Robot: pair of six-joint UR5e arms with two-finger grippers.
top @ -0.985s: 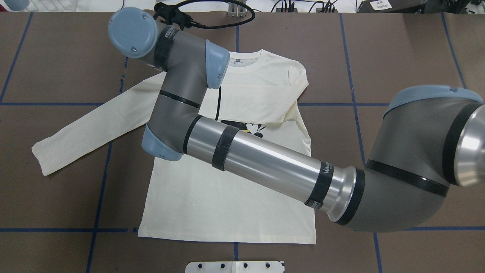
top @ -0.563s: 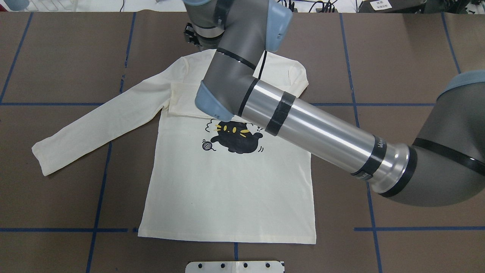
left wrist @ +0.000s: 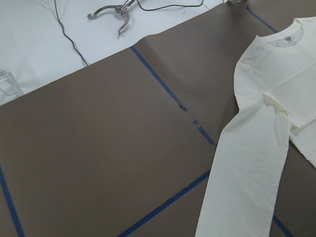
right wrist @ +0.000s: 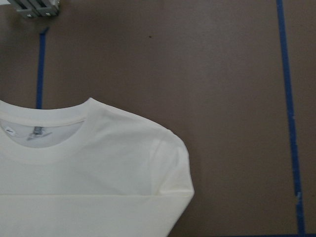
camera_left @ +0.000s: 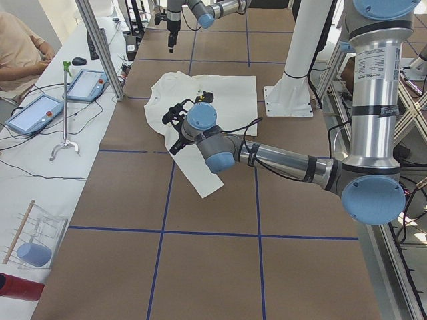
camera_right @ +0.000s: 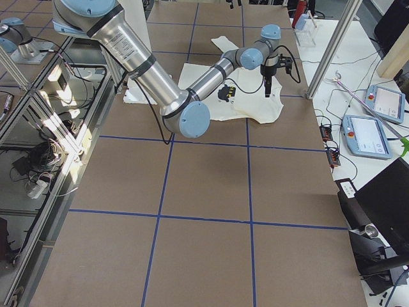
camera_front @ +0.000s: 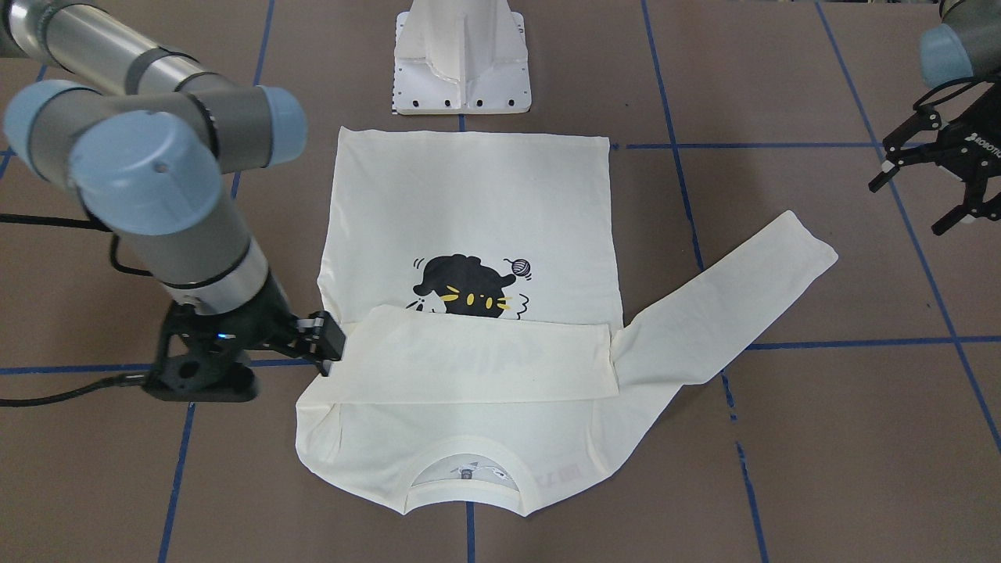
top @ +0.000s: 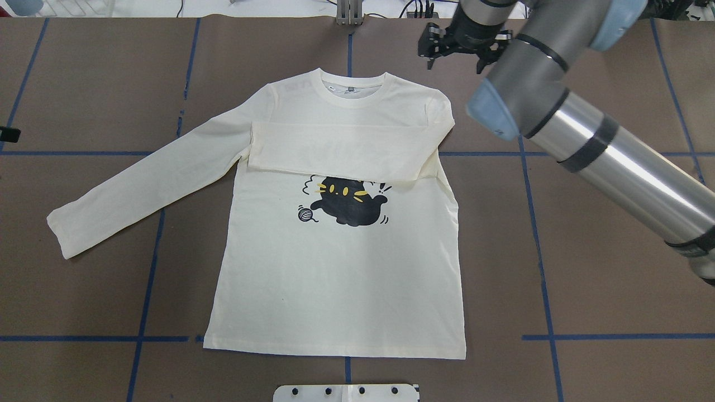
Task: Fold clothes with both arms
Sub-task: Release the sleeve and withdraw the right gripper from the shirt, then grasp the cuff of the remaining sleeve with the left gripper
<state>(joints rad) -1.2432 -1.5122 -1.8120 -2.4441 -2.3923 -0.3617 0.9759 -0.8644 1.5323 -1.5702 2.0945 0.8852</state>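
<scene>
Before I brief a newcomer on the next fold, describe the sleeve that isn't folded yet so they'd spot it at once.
On the brown table with blue tape lines lies a cream long-sleeved shirt with a black cat print. One sleeve is folded flat across its chest between collar and cat; the unfolded sleeve stretches diagonally away from the body on the robot's left.

shirt [top: 335, 279]: cream | cat print [top: 349, 204]: black, yellow whiskers | table [top: 614, 301]: brown, blue grid
</scene>
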